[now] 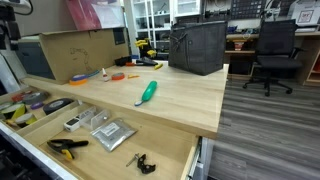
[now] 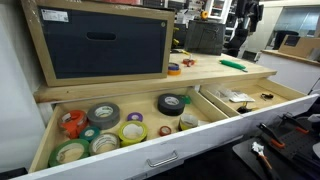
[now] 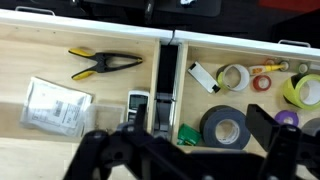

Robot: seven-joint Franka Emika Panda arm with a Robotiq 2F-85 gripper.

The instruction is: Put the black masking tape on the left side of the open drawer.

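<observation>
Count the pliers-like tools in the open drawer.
1: the black-and-yellow pliers lie in the open drawer, in the compartment with the clear packet. More may hide under the benchtop.

Even bright indoor light, soft shadows, coarse low-resolution detail, out-of-focus dark pincer (image 3: 190,152) in the wrist view

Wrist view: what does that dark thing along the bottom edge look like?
The robot's gripper: all black, built of chunky jointed links branching into two blocky fingers. It is blurred; no cables or markings show, and the arm itself is outside this view.
</observation>
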